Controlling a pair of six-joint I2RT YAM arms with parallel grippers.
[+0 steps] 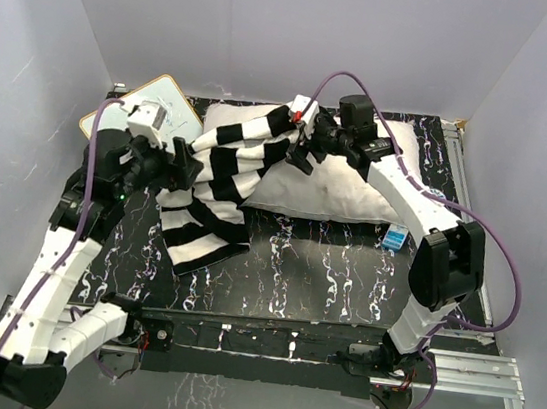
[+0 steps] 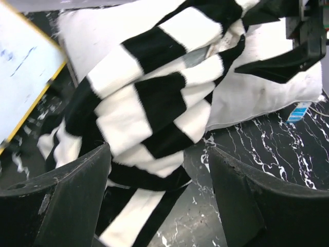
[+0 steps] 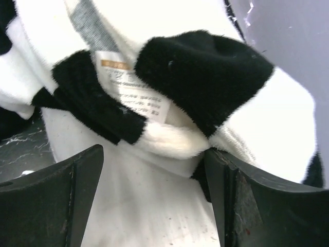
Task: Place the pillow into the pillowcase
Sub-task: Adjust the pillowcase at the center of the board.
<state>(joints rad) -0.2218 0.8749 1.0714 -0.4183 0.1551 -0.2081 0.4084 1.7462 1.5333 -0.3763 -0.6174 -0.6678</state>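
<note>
Our left gripper (image 2: 158,154) is standing with its two fingers (image 2: 67,195) wide apart, and we are seeing nothing clamped between them. The pillowcase (image 1: 219,172) is lying just in front of this gripper. In the left wrist view its bunched striped folds are hanging toward the gap between the fingers, but we cannot tell if the cloth is touching them.

Our right gripper (image 3: 153,154) is also standing apart. It is hovering over the rear left part of the pillow (image 1: 346,189), and a thick fold of the pillowcase is sitting between its fingers (image 3: 257,206). The black stripe of this fold is lying against the finger on the right of that view, while the other finger is standing clear of it. A white sewn label (image 3: 128,87) is showing on the fold.

We are seeing the pillow lying at the rear middle of the table (image 1: 325,272), most of it uncovered. The pillowcase is draping from near the middle of the pillow's rear edge, over its left end and down onto the table toward the front left, all crumpled. A whiteboard (image 1: 161,99) is lying in the rear left corner behind the left arm. A small blue and white packet (image 1: 397,238) is lying just beside the pillow's front right corner.
</note>
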